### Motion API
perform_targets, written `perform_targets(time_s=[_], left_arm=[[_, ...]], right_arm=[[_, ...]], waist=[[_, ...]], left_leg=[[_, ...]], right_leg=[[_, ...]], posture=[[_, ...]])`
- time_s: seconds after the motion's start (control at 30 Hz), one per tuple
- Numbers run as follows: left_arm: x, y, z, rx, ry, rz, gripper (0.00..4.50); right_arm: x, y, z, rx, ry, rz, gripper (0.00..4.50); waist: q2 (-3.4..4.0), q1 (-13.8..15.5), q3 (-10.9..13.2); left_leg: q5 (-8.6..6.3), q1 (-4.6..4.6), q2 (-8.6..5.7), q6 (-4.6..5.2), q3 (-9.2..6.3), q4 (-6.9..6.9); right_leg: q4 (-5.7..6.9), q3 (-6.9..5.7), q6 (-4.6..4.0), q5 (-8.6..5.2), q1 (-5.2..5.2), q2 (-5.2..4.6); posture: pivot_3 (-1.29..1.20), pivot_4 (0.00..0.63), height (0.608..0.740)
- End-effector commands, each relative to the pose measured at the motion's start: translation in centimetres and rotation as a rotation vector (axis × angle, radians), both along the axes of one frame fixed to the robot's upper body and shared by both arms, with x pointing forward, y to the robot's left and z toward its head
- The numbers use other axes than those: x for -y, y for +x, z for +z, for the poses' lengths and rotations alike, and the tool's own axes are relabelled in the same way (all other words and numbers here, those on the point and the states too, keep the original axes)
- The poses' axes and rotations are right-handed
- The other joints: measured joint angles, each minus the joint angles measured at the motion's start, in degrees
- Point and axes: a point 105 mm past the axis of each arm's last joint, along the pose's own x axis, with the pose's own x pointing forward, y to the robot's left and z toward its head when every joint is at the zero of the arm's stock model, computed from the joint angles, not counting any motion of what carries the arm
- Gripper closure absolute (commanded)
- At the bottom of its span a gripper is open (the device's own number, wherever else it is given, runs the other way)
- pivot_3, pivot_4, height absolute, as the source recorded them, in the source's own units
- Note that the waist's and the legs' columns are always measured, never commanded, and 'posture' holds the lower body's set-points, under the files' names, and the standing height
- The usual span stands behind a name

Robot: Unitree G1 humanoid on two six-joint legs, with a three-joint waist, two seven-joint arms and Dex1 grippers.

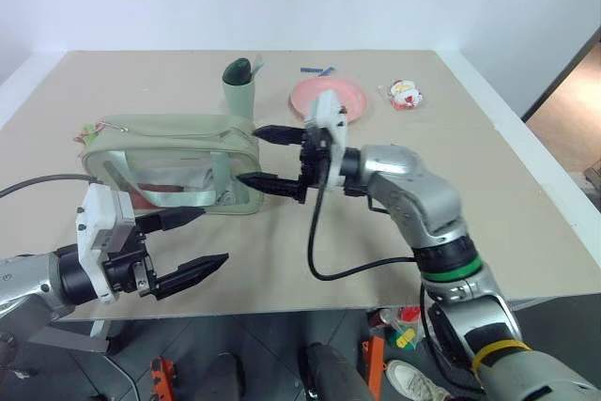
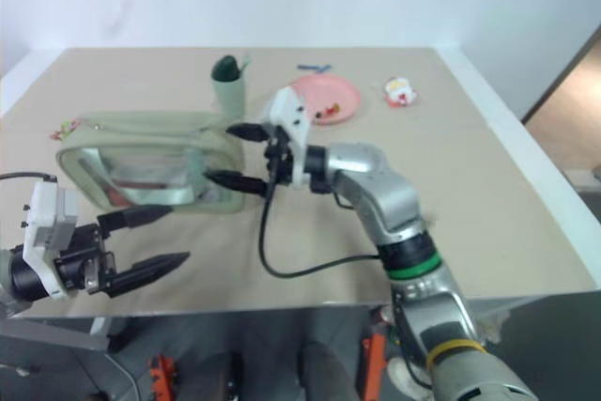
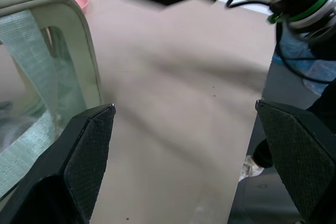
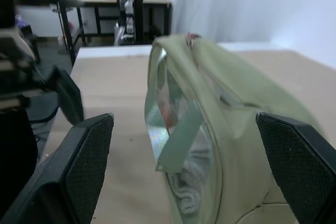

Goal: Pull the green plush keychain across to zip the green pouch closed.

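Observation:
The green pouch (image 1: 169,161) lies on the tan table, clear side facing me, strap handle across its front. At its far left end sits the green plush keychain (image 1: 89,131), a small fuzzy bit with a pink loop. My right gripper (image 1: 252,155) is open and points left, level, with its fingertips (image 1: 258,131) straddling the pouch's right end. In the right wrist view the pouch (image 4: 236,103) stands just past those open fingers. My left gripper (image 1: 211,235) is open and empty, in front of the pouch near the table's front edge, apart from it.
A sage-green cup (image 1: 242,86) stands just behind the pouch's right end. A pink plate (image 1: 349,99) lies behind my right hand, with a small red-and-white toy (image 1: 406,94) further right. A black cable (image 1: 324,260) loops down from my right wrist.

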Motion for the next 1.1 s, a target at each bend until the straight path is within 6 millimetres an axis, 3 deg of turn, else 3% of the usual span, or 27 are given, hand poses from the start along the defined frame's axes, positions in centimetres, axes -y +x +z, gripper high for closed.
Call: perform_targets(time_s=[0.03,0.17,0.33,0.37,0.63,0.8,0.93,1.1], left_arm=[[0.6,-0.4,0.6,0.031,0.007,-0.013,0.08],[0.8,-0.4,0.4,0.04,0.009,0.002,0.08],[0.7,0.0,0.5,0.054,0.003,0.03,0.0],[0.7,0.1,0.5,0.058,0.004,0.035,0.0],[0.8,0.6,0.4,0.074,0.007,0.047,0.0],[1.1,0.7,0.2,0.078,0.005,0.046,0.0],[1.1,1.0,0.2,0.085,-0.001,0.06,0.0],[0.9,1.3,0.7,0.1,-0.014,0.078,0.0]], right_arm=[[-0.1,1.0,1.2,0.083,-0.001,-0.02,0.01],[-0.3,1.6,0.8,0.094,-0.023,-0.013,0.01],[-1.2,1.0,0.0,0.086,-0.049,0.039,1.2],[-1.4,1.0,-0.2,0.09,-0.052,0.044,1.79],[-2.9,1.1,0.1,0.101,-0.038,0.053,4.47],[-2.9,1.6,-0.1,0.122,-0.035,0.03,4.47],[-1.6,1.0,1.2,0.166,0.022,0.053,4.47],[3.2,-0.1,2.4,0.228,0.042,0.054,4.47]], waist=[[0.0,0.1,0.0],[0.0,0.1,0.0],[0.02,0.2,0.0],[0.02,0.2,0.0],[0.02,0.1,0.0],[0.02,0.1,0.0],[0.02,0.2,0.0],[0.03,0.7,0.0]], left_leg=[[0.0,0.0,-0.01,0.0,0.02,0.0],[-0.01,0.01,-0.02,-0.01,0.04,0.01],[0.0,0.03,0.06,-0.01,0.02,0.01],[0.0,0.04,0.08,-0.01,0.01,0.0],[0.0,0.06,0.14,-0.01,0.01,0.01],[0.0,0.07,0.14,-0.01,0.02,0.01],[0.0,0.08,0.19,-0.01,0.0,0.01],[-0.01,-0.01,0.1,-0.01,-0.05,0.01]], right_leg=[[-0.01,0.01,0.01,0.0,0.0,-0.02],[-0.01,0.01,0.01,0.0,0.01,-0.04],[0.01,-0.01,-0.03,0.02,0.0,0.06],[0.01,-0.01,-0.04,0.03,0.0,0.1],[0.04,0.01,-0.11,0.06,-0.02,0.19],[0.03,0.02,-0.11,0.07,-0.02,0.19],[0.04,0.01,-0.15,0.09,-0.02,0.26],[0.02,-0.02,-0.07,0.02,0.0,0.15]], posture=[[0.0,0.15,0.74],[0.0,0.15,0.74],[0.0,0.15,0.74],[0.0,0.15,0.74],[0.0,0.15,0.74],[0.0,0.15,0.74],[0.0,0.15,0.74],[0.0,0.15,0.74]])
